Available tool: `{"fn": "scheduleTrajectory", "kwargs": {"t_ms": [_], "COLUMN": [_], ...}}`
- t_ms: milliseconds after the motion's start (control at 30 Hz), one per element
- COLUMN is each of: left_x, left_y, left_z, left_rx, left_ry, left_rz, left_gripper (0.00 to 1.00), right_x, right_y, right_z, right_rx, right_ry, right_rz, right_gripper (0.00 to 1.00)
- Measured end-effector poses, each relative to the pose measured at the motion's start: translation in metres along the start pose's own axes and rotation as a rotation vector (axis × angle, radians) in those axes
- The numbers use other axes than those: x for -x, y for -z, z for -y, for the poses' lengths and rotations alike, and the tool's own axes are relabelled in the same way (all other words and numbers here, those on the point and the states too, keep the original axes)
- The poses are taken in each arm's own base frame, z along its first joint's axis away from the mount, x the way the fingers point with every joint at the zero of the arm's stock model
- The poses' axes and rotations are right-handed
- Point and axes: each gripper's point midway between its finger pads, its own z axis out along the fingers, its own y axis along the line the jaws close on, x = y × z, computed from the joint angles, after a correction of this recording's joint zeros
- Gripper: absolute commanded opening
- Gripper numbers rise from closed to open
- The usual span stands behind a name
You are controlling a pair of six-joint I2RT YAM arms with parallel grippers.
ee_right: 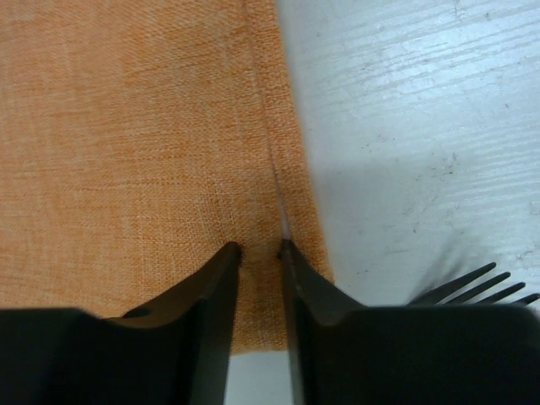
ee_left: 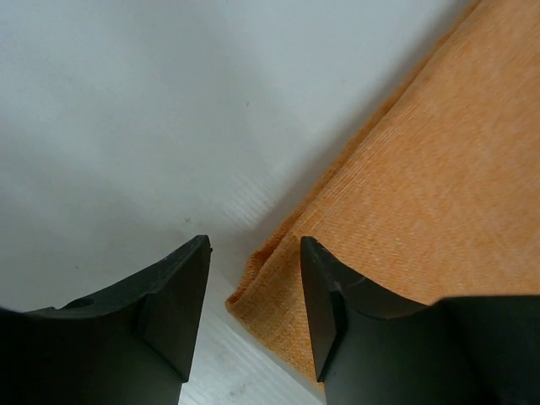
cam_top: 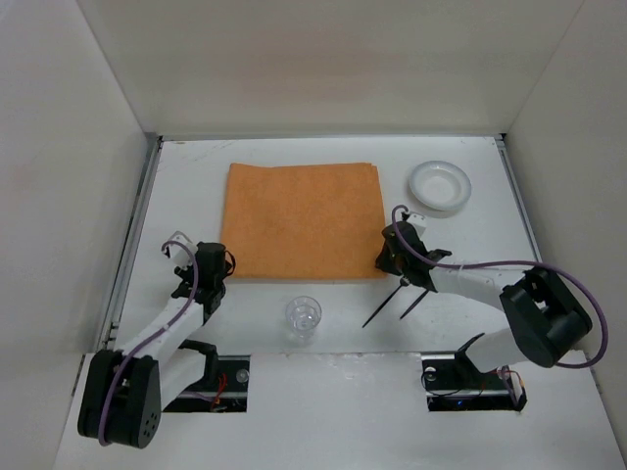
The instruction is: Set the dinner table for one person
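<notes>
Orange cloth (cam_top: 304, 220): one near corner before each arm
Right fingers (ee_right: 211, 304) almost closed over its right hem, hold unclear; left fingers (ee_left: 173, 295) parted, empty, beside the other corner.

Boxed in by three plain, creamy white walls: a back wall (cam_top: 333, 59) at the far end, a left wall (cam_top: 59, 196) and a right wall (cam_top: 578, 88) along the sides. Bare and smooth all over. Lit softly and evenly, with faint grey shadow in the corners.
</notes>
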Motion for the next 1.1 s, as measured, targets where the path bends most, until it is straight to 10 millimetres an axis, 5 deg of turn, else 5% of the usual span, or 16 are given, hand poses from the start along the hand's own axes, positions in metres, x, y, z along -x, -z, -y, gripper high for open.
{"fn": "scheduleTrajectory", "kwargs": {"t_ms": [167,367,700,900,1100], "left_x": [-0.021,-0.027,-0.046,-0.049,-0.043], "left_y": [-0.012,-0.021,-0.023,-0.011,0.007], "left_z": [0.0,0.025,0.071,0.071,0.061], "left_rx": [0.008,-0.042,-0.131,-0.169,-0.201], "left_ry": [-0.007,0.008,-0.027,-0.022,0.006], "left_rz": [-0.06,-0.062,-0.091,-0.104,-0.108], "left_gripper": [0.29,0.21,0.16,0.09,0.16], "right_x": [0.011,0.032,0.057,0.051,0.047], "right_y": [-0.012,-0.021,-0.013,-0.008,-0.006], "right_z": [0.001,0.007,0.037,0.051,0.054], "right_rx": [0.001,0.01,-0.021,-0.035,-0.034], "right_ry": [-0.026,-0.079,-0.16,-0.189,-0.198], "right_rz": [-0.022,-0.013,0.064,0.071,0.071], "right_gripper": [0.06,0.0,0.0,0.0,0.03]}}
